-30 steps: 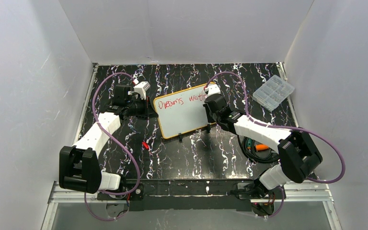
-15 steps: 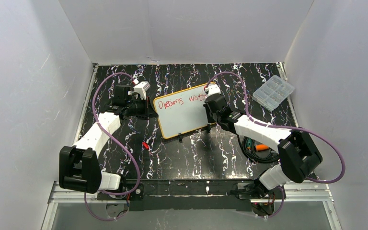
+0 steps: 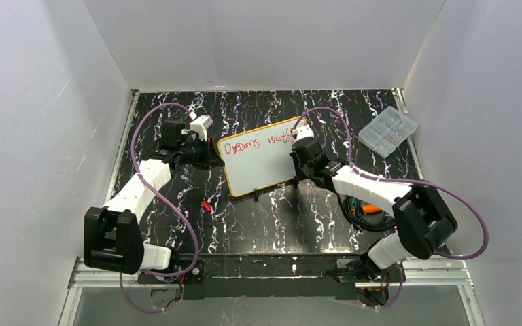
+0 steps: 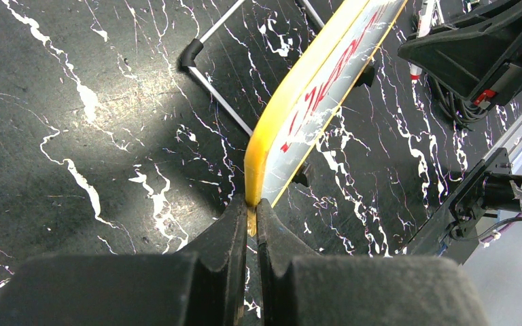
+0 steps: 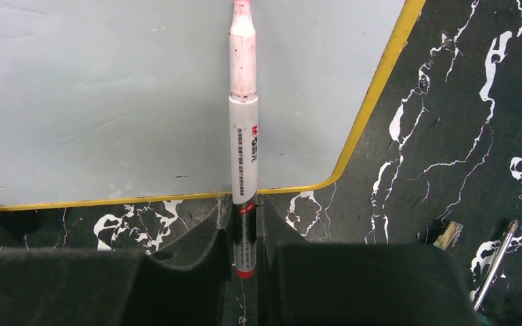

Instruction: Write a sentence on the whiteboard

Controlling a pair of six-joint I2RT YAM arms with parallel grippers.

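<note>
The right gripper [image 5: 246, 224] clamped the marker [image 5: 243, 122], its long axis pointing straight ahead over the whiteboard [image 5: 109, 95]; the left gripper [image 4: 248, 214] pinched its yellow frame edge.

- The surface [image 3: 258, 217] is black, veined with white marble streaks and faint purple flecks.
- The whiteboard [image 3: 262, 170] has a white face, pale blue-grey up close, inside a yellow-orange frame.
- The sentence [image 3: 255, 143] on it is red.
- The marker [image 5: 243, 136] has a white barrel, a pink-stained tip and a black end with a red band.
- The left hand [image 4: 251, 207] and right hand [image 5: 245, 212] are black.
- The cables [image 3: 323, 108] are purple.
- The compartment box [image 3: 388, 131] looks clear, perhaps faintly grey.
</note>
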